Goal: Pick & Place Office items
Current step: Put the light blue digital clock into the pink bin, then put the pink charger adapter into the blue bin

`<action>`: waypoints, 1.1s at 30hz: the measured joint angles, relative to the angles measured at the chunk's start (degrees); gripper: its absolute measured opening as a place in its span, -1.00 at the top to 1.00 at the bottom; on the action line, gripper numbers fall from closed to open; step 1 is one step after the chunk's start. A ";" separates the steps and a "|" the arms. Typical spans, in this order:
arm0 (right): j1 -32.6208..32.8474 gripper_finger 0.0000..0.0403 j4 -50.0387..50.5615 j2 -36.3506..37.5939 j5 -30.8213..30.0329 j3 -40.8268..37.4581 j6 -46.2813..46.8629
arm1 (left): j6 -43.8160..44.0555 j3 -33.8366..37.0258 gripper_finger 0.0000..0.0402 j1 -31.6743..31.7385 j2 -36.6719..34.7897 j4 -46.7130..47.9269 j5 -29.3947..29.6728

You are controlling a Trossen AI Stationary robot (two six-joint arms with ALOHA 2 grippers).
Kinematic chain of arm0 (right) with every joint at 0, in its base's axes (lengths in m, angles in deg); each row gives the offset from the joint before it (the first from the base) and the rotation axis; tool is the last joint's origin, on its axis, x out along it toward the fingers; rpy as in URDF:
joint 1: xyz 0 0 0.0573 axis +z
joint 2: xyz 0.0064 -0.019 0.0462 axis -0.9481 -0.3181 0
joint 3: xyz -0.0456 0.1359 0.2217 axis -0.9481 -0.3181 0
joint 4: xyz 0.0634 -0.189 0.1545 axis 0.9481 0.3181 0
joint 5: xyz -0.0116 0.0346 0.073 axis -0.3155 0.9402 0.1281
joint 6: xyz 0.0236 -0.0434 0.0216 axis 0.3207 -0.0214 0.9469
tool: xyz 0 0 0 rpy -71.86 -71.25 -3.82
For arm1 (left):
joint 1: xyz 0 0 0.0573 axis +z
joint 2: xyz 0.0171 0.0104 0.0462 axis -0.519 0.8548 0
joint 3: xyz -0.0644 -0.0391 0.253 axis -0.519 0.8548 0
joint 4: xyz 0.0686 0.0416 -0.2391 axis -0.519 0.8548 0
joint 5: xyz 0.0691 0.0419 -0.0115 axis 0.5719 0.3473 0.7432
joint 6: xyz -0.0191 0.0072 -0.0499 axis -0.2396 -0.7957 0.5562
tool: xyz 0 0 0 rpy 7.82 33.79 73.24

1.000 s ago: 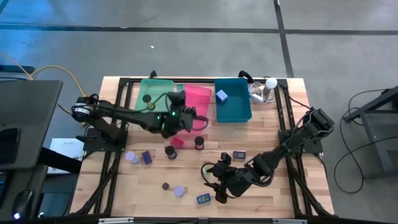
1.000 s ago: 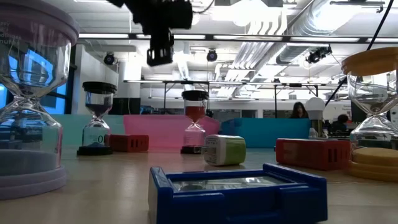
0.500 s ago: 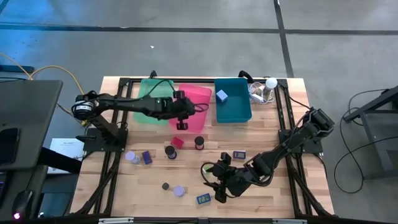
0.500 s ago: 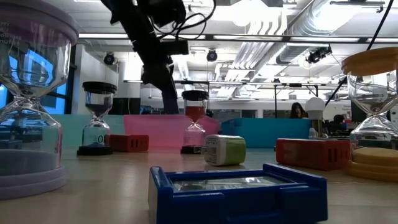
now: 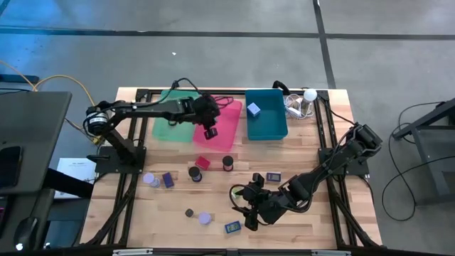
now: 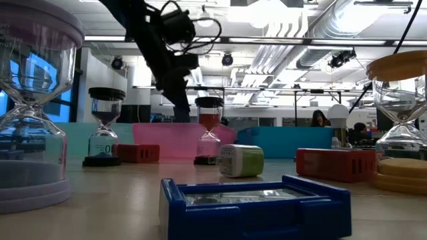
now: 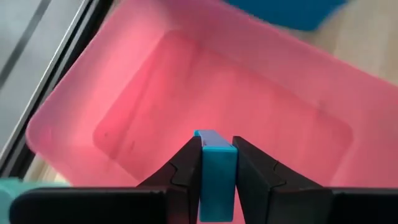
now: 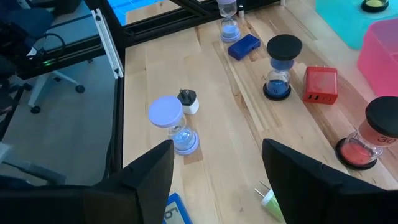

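Directly above the pink bin (image 7: 124, 81), a small teal block (image 7: 216, 174) is held upright by the left gripper (image 7: 216, 163); the right gripper (image 8: 217, 163) waits spread wide.

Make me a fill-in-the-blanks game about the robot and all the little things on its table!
1. The left gripper holds a small ____ block.
2. That gripper hangs over the ____ bin.
3. The right gripper has its fingers ____, with nothing between them.
4. A small blue block lies inside the ____ bin.

Missing words: blue; pink; open; teal
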 joint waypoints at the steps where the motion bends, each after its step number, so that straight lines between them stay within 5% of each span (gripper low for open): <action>1: 0.00 -0.15 0.00 0.00 0.00 0.00 -0.03 | 1.34 0.04 0.65 0.68 0.12 0.29 0.00; 7: 0.00 -0.15 0.20 -0.02 0.00 0.00 -0.35 | 10.22 0.04 0.65 3.29 2.93 -1.63 -0.35; 20: 0.00 -0.15 0.50 -0.02 -0.01 0.00 -1.55 | 12.66 0.09 0.62 3.81 6.16 -3.23 -1.44; 33: 0.00 -0.16 0.37 -0.02 -1.25 -0.44 -1.55 | 11.23 0.09 0.30 3.66 6.16 -4.05 -1.38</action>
